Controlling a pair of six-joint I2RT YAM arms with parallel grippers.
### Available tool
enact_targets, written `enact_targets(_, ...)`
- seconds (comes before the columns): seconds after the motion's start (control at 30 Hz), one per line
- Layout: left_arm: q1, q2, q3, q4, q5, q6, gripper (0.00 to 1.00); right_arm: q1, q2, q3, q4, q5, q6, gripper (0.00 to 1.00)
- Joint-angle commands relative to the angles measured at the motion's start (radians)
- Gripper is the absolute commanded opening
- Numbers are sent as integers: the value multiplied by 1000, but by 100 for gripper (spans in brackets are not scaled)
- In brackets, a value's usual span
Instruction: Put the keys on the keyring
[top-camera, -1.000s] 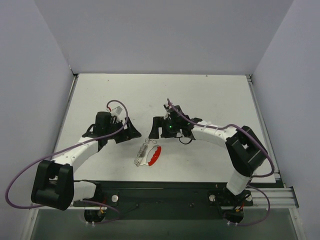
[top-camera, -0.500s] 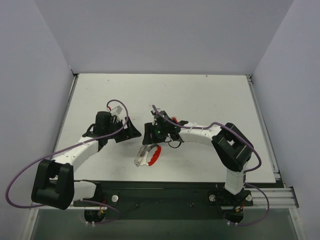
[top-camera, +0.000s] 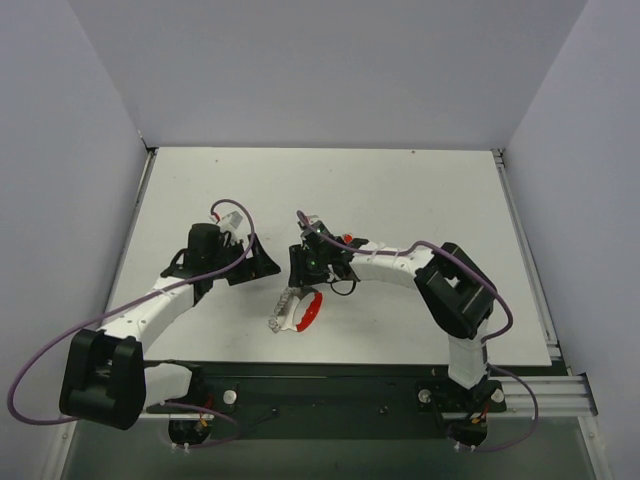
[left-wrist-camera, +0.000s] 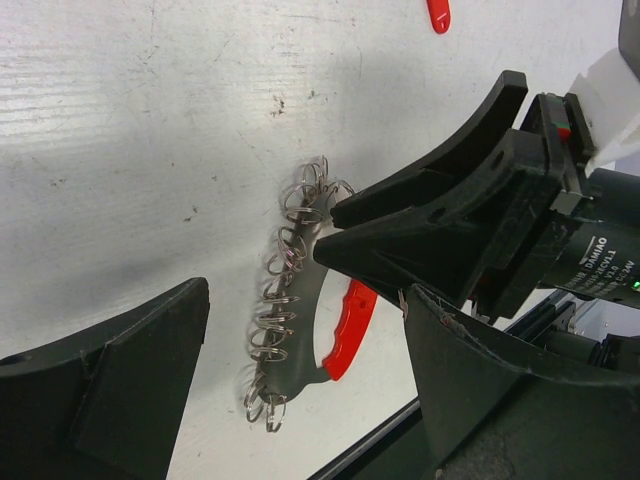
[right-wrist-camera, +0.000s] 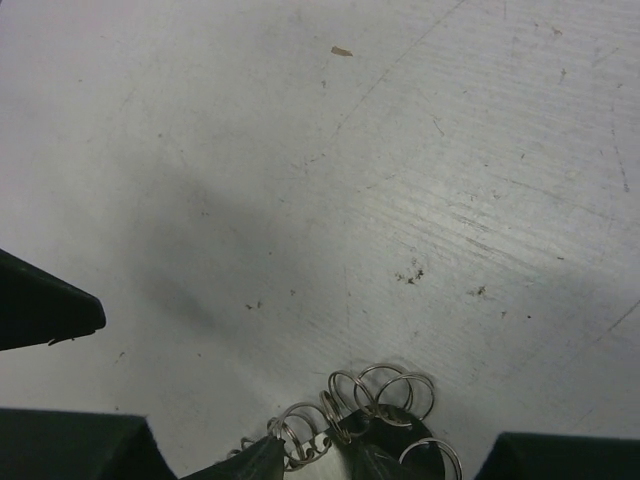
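Note:
The keyring (top-camera: 299, 310) lies flat on the white table, a grey plate edged with several small wire rings plus a red arc (left-wrist-camera: 350, 328). My right gripper (top-camera: 303, 276) has come down on its far end. In the right wrist view its jaws (right-wrist-camera: 315, 466) have narrowed onto the ringed end (right-wrist-camera: 385, 395). My left gripper (top-camera: 262, 263) stays open just left of the keyring. In its wrist view the keyring (left-wrist-camera: 292, 300) sits between and beyond its wide fingers (left-wrist-camera: 120, 390). A small red key (top-camera: 347, 240) lies behind the right wrist, its tip showing (left-wrist-camera: 438, 14).
White walls enclose the table (top-camera: 420, 190) on three sides. A black rail (top-camera: 330, 385) with the arm bases runs along the near edge. Purple cables loop off both arms. The two grippers are close together near the keyring.
My right arm shifted slightly left and nearer and came down at the keyring's far end, and its jaws narrowed. The left arm and the keyring have not moved.

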Motion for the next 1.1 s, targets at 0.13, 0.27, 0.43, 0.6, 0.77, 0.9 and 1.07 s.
enact_targets(0.13, 7, -40, 34, -12, -6, 19, 88, 9, 33, 69, -61, 67, -9, 29)
enact_targets(0.27, 7, -43, 31, -9, -13, 21, 88, 8, 53, 73, -62, 71, -9, 25)
enact_targets(0.43, 8, -37, 37, -17, -9, 21, 88, 8, 72, 81, -62, 74, -8, 14)
enact_targets(0.6, 8, -44, 40, -24, -10, 22, 88, 8, 79, 93, -47, 41, -9, 5)
enact_targets(0.77, 7, -78, 41, -46, -24, 24, 88, 8, 41, 87, -47, 46, -38, 0)
enact_targets(0.9, 7, -89, 37, -46, -25, 18, 88, 5, -3, 72, -45, 17, -84, 0)
enact_targets(1.07, 7, -90, 46, -47, -18, 16, 88, 6, -92, 18, -5, -44, -147, 0)
